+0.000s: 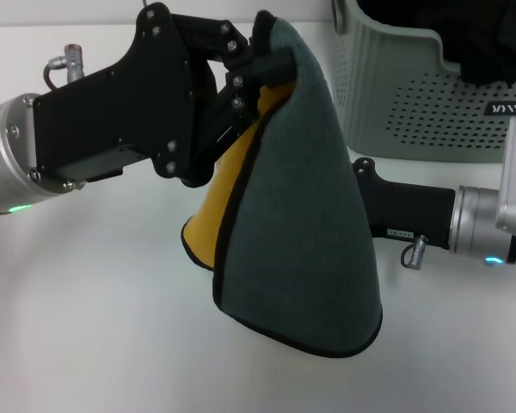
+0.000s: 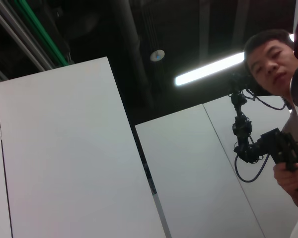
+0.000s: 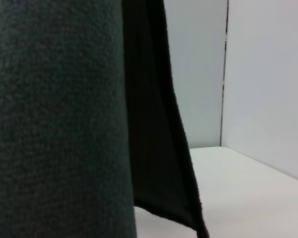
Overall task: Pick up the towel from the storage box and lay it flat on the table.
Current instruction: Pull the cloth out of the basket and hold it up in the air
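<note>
- The table (image 1: pixel 86 327), plain and white, fills the nearest part of the head view from 9 o'clock round to 3 o'clock; no part of the cloth can be confirmed as resting on it.
- The towel (image 1: pixel 301 215) is seen hanging just past centre, draped in a cone, its grey-green face outward, a yellow face showing at 8 o'clock of the drape, and black piping along the hem.
- The left gripper (image 1: pixel 262 64) is seen at 11 o'clock, its fingers pressed together on an upper fold of the towel, which hangs from that single hold.
- The right gripper is hidden behind the cloth at 3 o'clock; only its arm is shown, so whether it is spread or pinching cannot be told. In the right wrist view the dark cloth (image 3: pixel 59 119) fills most of the frame.
- The storage box (image 1: pixel 413 95) stands farthest off at 1 o'clock, right beside the towel in the view, with dark cloth inside it.
- Judged risks: with one corner held, the towel could be set down bunched or folded rather than flat; a second corner could be missed by the hidden gripper; a thin pinch could let the fold slip out.
</note>
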You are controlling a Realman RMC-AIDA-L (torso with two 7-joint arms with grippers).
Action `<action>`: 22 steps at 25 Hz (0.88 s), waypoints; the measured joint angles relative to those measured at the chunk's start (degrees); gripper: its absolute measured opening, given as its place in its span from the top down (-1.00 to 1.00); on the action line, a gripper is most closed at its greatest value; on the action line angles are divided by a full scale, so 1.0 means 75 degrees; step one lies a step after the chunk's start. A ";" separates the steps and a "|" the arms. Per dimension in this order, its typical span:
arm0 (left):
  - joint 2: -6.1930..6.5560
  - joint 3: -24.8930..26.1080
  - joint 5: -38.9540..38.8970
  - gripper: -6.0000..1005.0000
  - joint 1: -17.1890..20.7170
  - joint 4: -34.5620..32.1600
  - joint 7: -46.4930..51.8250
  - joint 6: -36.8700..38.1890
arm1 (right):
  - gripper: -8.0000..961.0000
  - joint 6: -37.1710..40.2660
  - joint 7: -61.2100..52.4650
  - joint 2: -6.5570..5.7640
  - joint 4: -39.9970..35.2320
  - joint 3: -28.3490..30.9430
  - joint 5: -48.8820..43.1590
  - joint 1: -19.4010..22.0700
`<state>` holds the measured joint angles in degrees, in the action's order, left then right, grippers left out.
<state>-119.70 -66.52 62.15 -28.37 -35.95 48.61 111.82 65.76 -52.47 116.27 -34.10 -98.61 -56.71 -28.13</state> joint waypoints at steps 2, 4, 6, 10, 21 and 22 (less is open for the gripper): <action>0.0000 -0.0001 -0.0002 0.93 0.0013 -0.0004 0.0000 0.0018 | 0.44 -0.0002 0.0001 0.0000 0.0001 0.0000 0.0003 0.0000; 0.0000 -0.0002 -0.0002 0.93 0.0022 -0.0009 0.0000 0.0058 | 0.45 -0.0003 0.0002 0.0000 0.0011 -0.0001 0.0004 0.0002; 0.0000 -0.0002 -0.0002 0.93 0.0033 -0.0013 -0.0001 0.0099 | 0.47 -0.0003 0.0015 0.0000 0.0021 -0.0001 0.0004 0.0025; -0.0006 -0.0021 -0.0003 0.93 0.0054 -0.0012 -0.0001 0.0113 | 0.56 -0.0003 0.0106 0.0000 0.0023 -0.0001 0.0004 0.0058; -0.0012 -0.0110 0.0070 0.93 0.0078 0.0063 0.0002 0.0279 | 0.91 -0.0035 0.0123 -0.0003 -0.0083 0.0078 0.0004 0.0134; -0.0011 -0.0113 0.0109 0.93 0.0100 0.0065 0.0019 0.0279 | 0.98 -0.0031 0.0123 -0.0010 -0.0117 0.0081 0.0003 0.0147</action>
<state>-119.79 -67.37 62.97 -27.61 -35.46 48.75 113.91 65.52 -51.54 116.20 -34.97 -98.01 -56.68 -27.03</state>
